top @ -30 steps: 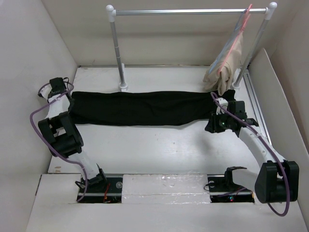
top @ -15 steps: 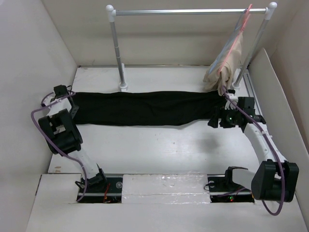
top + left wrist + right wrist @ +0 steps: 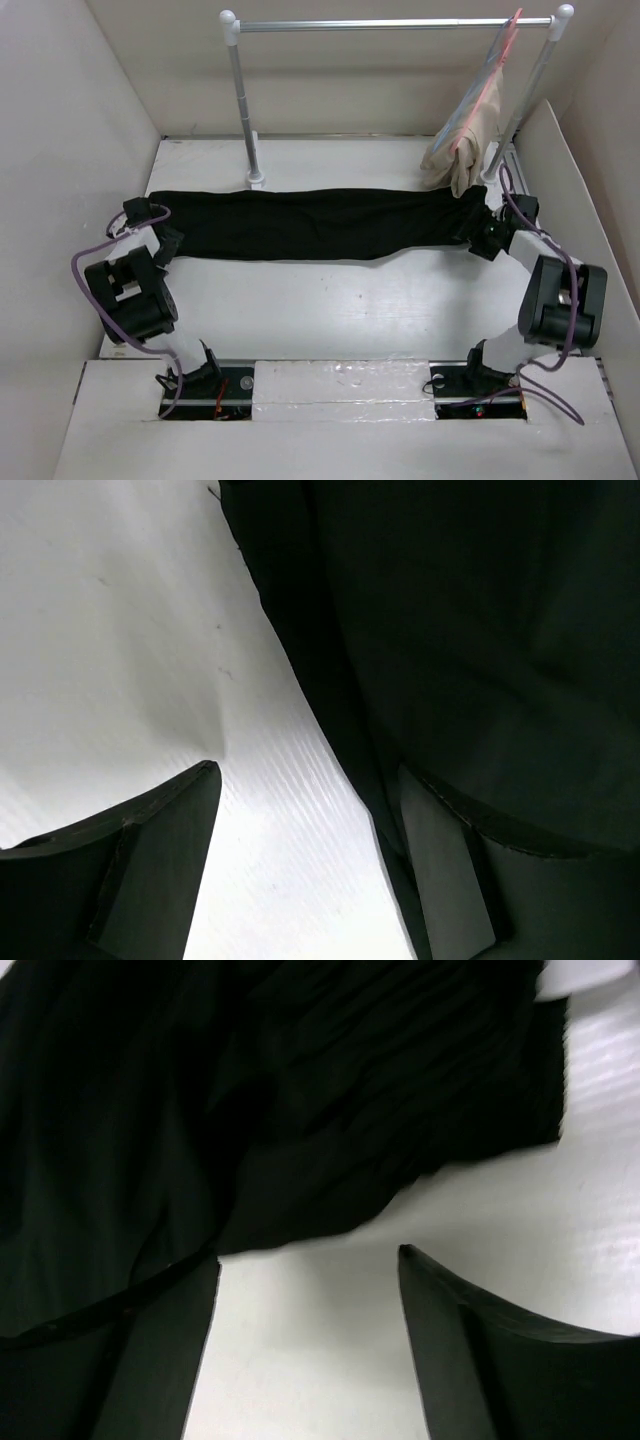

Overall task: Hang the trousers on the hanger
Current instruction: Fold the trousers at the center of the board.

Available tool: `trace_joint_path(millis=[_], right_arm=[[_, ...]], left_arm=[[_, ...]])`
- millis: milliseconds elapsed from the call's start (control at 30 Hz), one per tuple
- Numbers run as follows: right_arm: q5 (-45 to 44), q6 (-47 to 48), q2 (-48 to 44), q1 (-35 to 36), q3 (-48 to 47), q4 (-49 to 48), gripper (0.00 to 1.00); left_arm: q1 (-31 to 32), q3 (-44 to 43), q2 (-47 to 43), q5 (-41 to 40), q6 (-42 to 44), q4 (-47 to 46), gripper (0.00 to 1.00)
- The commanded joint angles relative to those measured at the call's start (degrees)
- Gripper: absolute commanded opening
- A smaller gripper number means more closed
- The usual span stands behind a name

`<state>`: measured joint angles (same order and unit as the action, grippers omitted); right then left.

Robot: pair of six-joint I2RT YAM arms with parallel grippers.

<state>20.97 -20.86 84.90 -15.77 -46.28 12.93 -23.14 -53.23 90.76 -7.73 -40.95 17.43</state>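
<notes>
1. Since it fills most of the top view, I'll start with the white tabletop [image 3: 330, 300], which has walls on the left, right and back.
2. Next biggest is the trousers [image 3: 300, 222]. They lie flat on the tabletop, stretched left to right in one long dark strip, just in front of the rack's left foot, with an arm at each end.
3. At the back stands a metal clothes rack [image 3: 390, 24], just a rail across two posts.
4. A beige garment [image 3: 462, 140] hangs from a pink hanger [image 3: 508, 35] at the right end of the rail. Its bottom bunches up just beside the right end of the trousers.
5. The left tool [image 3: 308, 772] sits low at the left end of the trousers, jaws apart and gripping nothing. Its wrist view shows bare tabletop between the fingers, with the trouser edge running alongside one of them.
6. The right tool [image 3: 308, 1255] is at the right end, and it's pretty much the same deal: jaws spread, nothing held, white tabletop in the gap. The dark fabric sits just past the fingertips and reaches one finger.
</notes>
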Motion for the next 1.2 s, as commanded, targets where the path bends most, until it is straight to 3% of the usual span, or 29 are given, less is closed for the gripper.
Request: trace_joint_path(millis=[0, 67, 100, 133, 167, 200, 233, 300, 600, 833, 967, 1000, 1033, 1067, 1167], right_arm=[[-6.36, -5.68, 7.26, 0.13, -4.78, -6.6, 0.75], [-5.6, -7.69, 9.66, -0.48, -4.43, -7.82, 0.66], [-5.76, -8.4, 10.8, -0.49, -3.47, -8.44, 0.56], [-6.2, -9.01, 11.16, -0.49, -2.77, -10.1, 0.42], [-6.47, -9.37, 11.16, -0.49, -2.33, -10.12, 0.2], [-7.77, -9.11, 11.16, -0.49, -2.15, -9.51, 0.12], [-8.31, -8.5, 10.47, -0.49, -2.06, -8.72, 0.05], [-10.59, -6.13, 8.88, -1.19, -1.53, -6.17, 0.0], [-9.28, 0.55, -8.6, -8.39, 10.76, -0.02, 0.0], [-6.56, 8.28, -23.89, -17.09, 17.18, 14.02, 0.0], [-4.02, 16.35, -33.21, -23.94, 17.81, 23.36, 0.0], [-1.92, 17.08, -35.22, -24.3, 17.2, 26.85, 0.09], [-1.9, 17.08, -35.33, -24.31, 17.19, 27.06, 0.1], [-1.12, 17.17, -35.42, -24.31, 17.63, 27.15, 0.32], [-1.46, 18.13, -34.55, -23.53, 14.57, 28.2, 0.74]], left_arm=[[-1.99, -0.82, 2.83, 3.15, 0.26, -2.84, 0.67], [-2.62, -1.69, 5.38, 3.59, -0.62, -3.1, 0.6], [-2.62, -1.87, 6.0, 3.6, -0.8, -3.28, 0.58], [-2.62, -2.14, 6.88, 4.03, -0.97, -3.98, 0.48], [-2.62, -2.83, 7.23, 4.03, -0.89, -4.33, 0.36], [-2.62, -3.54, 7.59, 3.43, -1.15, -4.25, 0.19], [-2.62, -4.41, 8.2, 3.25, -1.32, -3.38, 0.1], [-2.62, -7.23, 8.73, 2.72, -0.72, -3.11, 0.0], [-5.87, -14.18, 10.66, -7.21, 0.61, 1.29, 0.0], [-7.19, -11.37, 8.65, -13.01, 1.75, 4.09, 0.0], [-7.19, -5.59, 4.44, -15.21, 1.75, 5.51, 0.0], [-7.19, -2.78, 2.08, -15.3, 1.23, 5.6, 0.0], [-7.19, -2.75, 1.18, -15.3, 1.22, 5.6, 0.0], [-7.19, -1.45, 0.22, -15.3, 1.05, 5.86, 0.0], [-7.19, -2.22, -3.3, -15.04, -0.18, 8.4, 0.27]])
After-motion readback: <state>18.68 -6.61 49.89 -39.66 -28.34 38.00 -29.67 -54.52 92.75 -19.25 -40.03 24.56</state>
